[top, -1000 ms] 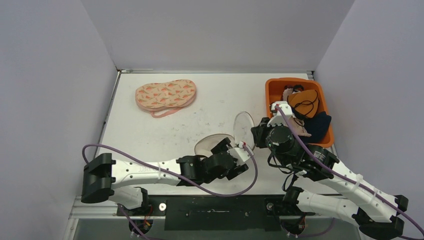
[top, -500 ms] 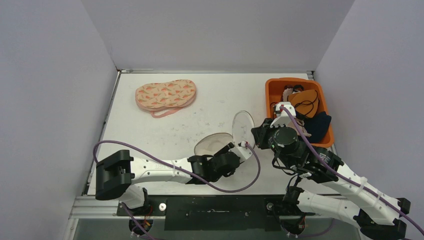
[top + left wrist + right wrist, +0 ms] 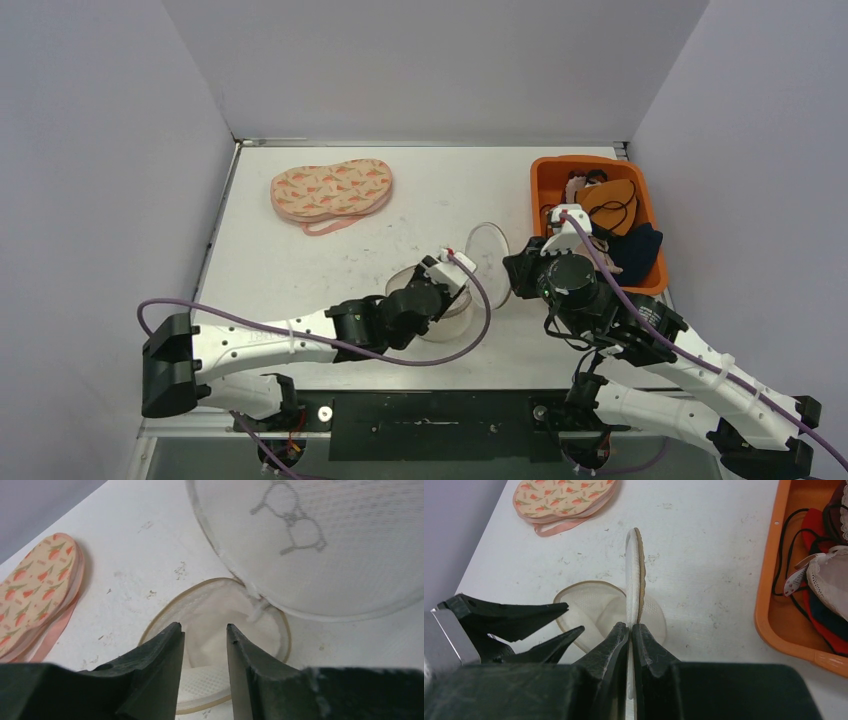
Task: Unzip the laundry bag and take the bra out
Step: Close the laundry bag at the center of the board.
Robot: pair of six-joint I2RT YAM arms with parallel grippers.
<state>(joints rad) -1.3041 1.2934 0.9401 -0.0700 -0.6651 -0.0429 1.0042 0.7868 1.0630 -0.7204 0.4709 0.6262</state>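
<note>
**A:** Grey walls [image 3: 100,150] on three sides and a scuffed white table [image 3: 300,260]. What lies far left?

**B:** A tulip-print bra [image 3: 331,190], folded cup on cup, well apart from everything else. I cannot tell whether another one sits in the bag.

**A:** And the left gripper [image 3: 203,625]?

**B:** Its jaws stand narrowly apart over the lower half [image 3: 215,605] of the round mesh laundry bag [image 3: 320,565], tips at its near rim. Only white lining shows in the gap, and nothing is visibly clamped.

**A:** So the bag is unzipped?

**B:** Yes. It sits near the middle of the table, open like a clam. The lifted half [image 3: 635,570] stands on edge, pinched at its rim by the right gripper [image 3: 630,626], jaws tight together on it.

**A:** What could go wrong?

**B:** I'd judge that the thin pinch may slip and drop that half onto the left gripper. Or the left jaws may catch lining alone and drag the whole bag.

**A:** Far right?

**B:** An orange bin [image 3: 580,160] of garments [image 3: 612,215], at the table's right edge.
</note>
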